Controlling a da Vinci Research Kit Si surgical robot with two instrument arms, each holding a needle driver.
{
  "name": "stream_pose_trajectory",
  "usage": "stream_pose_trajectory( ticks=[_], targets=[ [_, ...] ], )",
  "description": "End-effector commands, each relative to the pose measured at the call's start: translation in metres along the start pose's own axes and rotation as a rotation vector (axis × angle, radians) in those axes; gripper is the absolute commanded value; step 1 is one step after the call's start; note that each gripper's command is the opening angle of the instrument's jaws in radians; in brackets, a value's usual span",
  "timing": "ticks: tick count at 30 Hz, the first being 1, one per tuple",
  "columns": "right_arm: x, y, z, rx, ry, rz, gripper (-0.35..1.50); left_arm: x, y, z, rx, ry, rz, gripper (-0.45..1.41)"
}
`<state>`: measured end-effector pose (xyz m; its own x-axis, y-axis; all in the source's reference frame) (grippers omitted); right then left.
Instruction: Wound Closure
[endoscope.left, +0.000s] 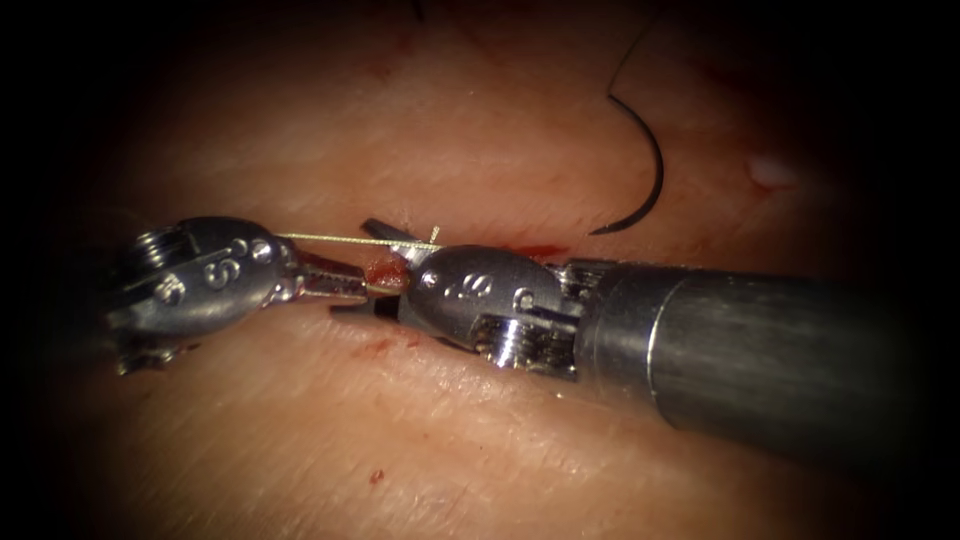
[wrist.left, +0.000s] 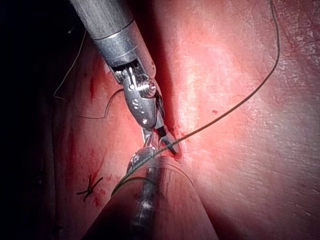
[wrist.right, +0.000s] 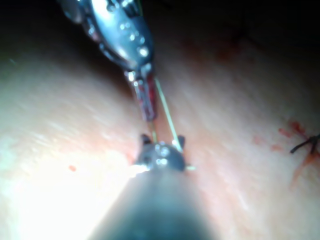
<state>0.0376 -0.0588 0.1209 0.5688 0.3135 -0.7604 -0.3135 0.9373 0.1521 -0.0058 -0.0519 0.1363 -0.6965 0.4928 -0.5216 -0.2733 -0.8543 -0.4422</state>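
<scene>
- While your two tools meet tip to tip over the cut, the dark curved steel needle (endoscope.left: 640, 165) lies free on the pink pork-belly tissue (endoscope.left: 300, 440), well apart from both and to the right of the cut (neither tool holds it, and it looks to rest on the surface rather than in the tissue).
- Your left arm's silver wristed tool (endoscope.left: 352, 282) has its jaws narrowed to a close; the pale yellowish thread (endoscope.left: 350, 239) passes right by them, but you cannot tell from these pictures whether they grip it.
- Your right arm's silver tool on its thick grey shaft (endoscope.left: 385, 270) has its jaws spread apart, one above and one below the left tool's tips; the thread runs taut between them.
- A patch of red fluid (endoscope.left: 535, 251) sits at the cut just beside the right tool.
- A dark knotted stitch (wrist.left: 90, 187) shows in the left wrist view, near the cut.
- A long strand of thread crosses the tissue there too.
</scene>
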Motion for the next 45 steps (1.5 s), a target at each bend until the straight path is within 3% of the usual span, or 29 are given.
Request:
stream_pose_trajectory(
  ticks=[1,20,22,24,25,26,27,34,40,43,45],
  targets=[
    [0.0002,-0.0001,0.0012,0.001,0.005,-0.006,1.38,0.0001,-0.0005,0.0007,0.001,0.000,0.001,-0.45],
    [0.0002,-0.0009,0.0035,0.014,0.030,-0.009,1.41,0.0001,-0.0003,0.0005,0.005,0.011,-0.001,-0.45],
    [0.0002,-0.0008,0.0034,0.014,0.033,-0.009,1.29,0.0001,-0.0002,0.0005,0.003,0.011,0.005,-0.45],
    [0.0002,-0.0007,0.0032,0.026,0.030,-0.009,0.92,0.0001,-0.0002,0.0005,0.003,0.011,0.004,-0.45],
    [0.0001,-0.0006,0.0031,0.039,0.034,-0.009,0.50,0.0002,-0.0002,0.0005,0.003,0.011,0.004,-0.45],
    [0.0001,-0.0004,0.0027,0.041,0.038,-0.010,-0.17,0.0002,-0.0001,0.0004,0.003,0.011,0.004,-0.45],
    [0.0000,-0.0003,0.0025,0.038,0.053,-0.008,-0.35,0.0002,0.0000,0.0004,0.004,0.011,0.003,-0.45],
    [0.0009,0.0011,0.0006,0.031,0.121,-0.013,-0.35,0.0002,0.0002,0.0003,0.005,0.014,0.001,-0.45],
    [0.0009,0.0003,-0.0001,0.056,0.112,-0.037,-0.35,-0.0004,0.0003,-0.0003,0.002,0.017,0.003,-0.45],
    [0.0005,-0.0005,-0.0012,0.072,0.119,-0.050,1.14,-0.0012,0.0002,-0.0011,-0.004,0.017,0.009,-0.45],
    [0.0001,-0.0011,-0.0025,0.088,0.123,-0.026,1.43,-0.0021,-0.0001,-0.0019,-0.003,0.018,0.014,-0.45]
  ],
)
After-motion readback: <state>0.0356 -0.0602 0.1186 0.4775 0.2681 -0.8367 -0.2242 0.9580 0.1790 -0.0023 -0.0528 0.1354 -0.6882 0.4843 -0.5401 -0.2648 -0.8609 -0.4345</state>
